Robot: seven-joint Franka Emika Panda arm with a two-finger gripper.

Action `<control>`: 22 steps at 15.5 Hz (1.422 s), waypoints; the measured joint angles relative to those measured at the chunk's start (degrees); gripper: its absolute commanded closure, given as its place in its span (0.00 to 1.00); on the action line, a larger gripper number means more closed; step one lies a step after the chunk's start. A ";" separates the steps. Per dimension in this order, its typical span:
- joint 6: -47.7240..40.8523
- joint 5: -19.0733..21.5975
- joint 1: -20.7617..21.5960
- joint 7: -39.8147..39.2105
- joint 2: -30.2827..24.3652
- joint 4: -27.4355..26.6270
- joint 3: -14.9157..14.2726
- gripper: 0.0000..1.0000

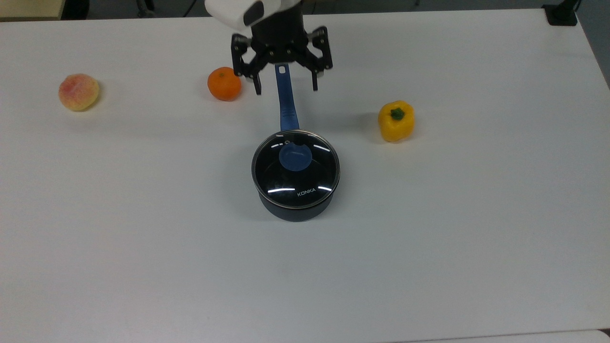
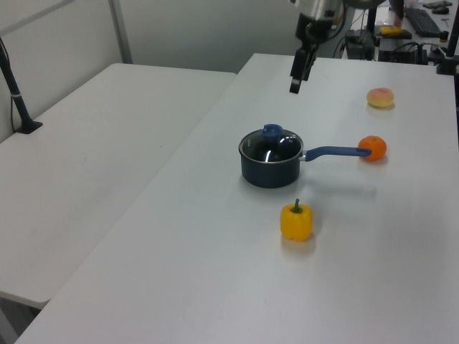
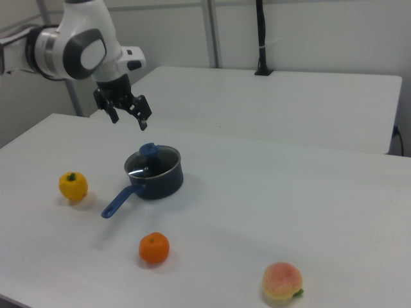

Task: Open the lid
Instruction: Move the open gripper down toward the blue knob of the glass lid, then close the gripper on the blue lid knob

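Bench (image 1: pixel 143 238): a wide white surface carrying every item; in the top view its near part is bare.
Saucepan (image 1: pixel 295 209): dark blue, upright near the middle of the bench; its long blue handle (image 1: pixel 285 97) runs away toward the top view's upper edge.
Lid (image 1: pixel 296 169): a round clear glass disc with a thin metal rim, seated flat on the saucepan and closing it; white "KONKA" lettering sits on the near part of the glass.
Knob (image 1: pixel 295 156): blue, at the centre of the lid, with nothing touching it.
Yellow pepper (image 1: pixel 396 121): on the bench to the top view's right of the handle, well apart from the saucepan, green stem up.
Orange (image 1: pixel 224 83): on the bench just to the top view's left of the handle's far end.
Peach (image 1: pixel 78 92): pink and yellow, far off at the top view's left, well apart from the rest.
Pincer (image 1: pixel 286 88): black, pointing down, raised in the air over the far end of the handle; its two fingers are spread wide apart and hold nothing. In the right view it hangs above and to the right view's left of the lid (image 3: pixel 153 160), clear of it.
Arm (image 3: pixel 77 48): white, reaching in from the right view's upper left.
Second bench (image 2: pixel 86 158): white, beyond a narrow gap at the left view's left.
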 measured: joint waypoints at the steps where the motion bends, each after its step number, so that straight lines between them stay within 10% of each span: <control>1: 1.65 0.00 0.29 0.27 1.10 -0.01 0.00 0.00; 7: 11.34 -1.37 1.69 5.46 5.97 0.01 0.00 0.00; 22: 12.73 -19.74 2.73 29.03 10.90 0.06 2.91 0.00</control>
